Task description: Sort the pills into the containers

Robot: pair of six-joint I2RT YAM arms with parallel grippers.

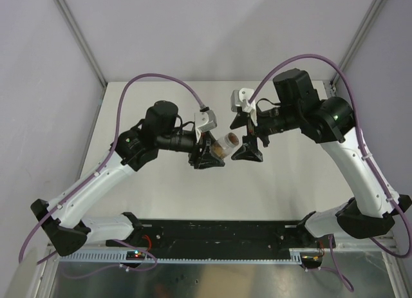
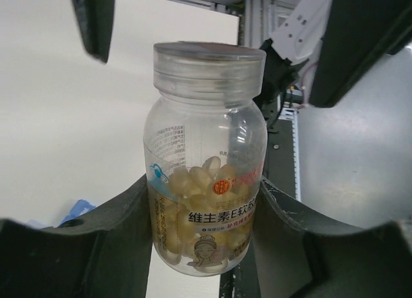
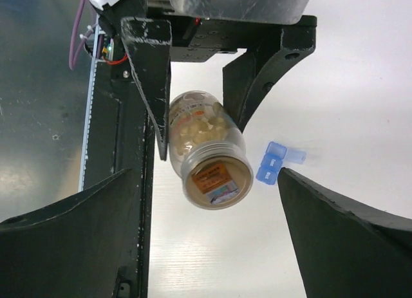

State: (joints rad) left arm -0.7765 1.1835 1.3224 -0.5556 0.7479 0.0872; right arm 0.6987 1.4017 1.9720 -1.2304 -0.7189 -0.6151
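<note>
left tool (image 1: 212, 154) clamps the clear plastic bottle of yellow capsules (image 2: 205, 163); its lid (image 3: 215, 179) faces the right tool (image 1: 246, 151), whose jaws stand apart.

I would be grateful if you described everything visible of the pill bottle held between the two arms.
The bottle is clear plastic with rounded shoulders, partly filled with pale yellow softgels. A label with Chinese print, an orange logo and a drawn face wraps its lower body. Its wide clear cap is on. The left claw is shut on the body, holding it above the table with the cap toward the right claw, whose open fingers flank the cap without touching.
</note>
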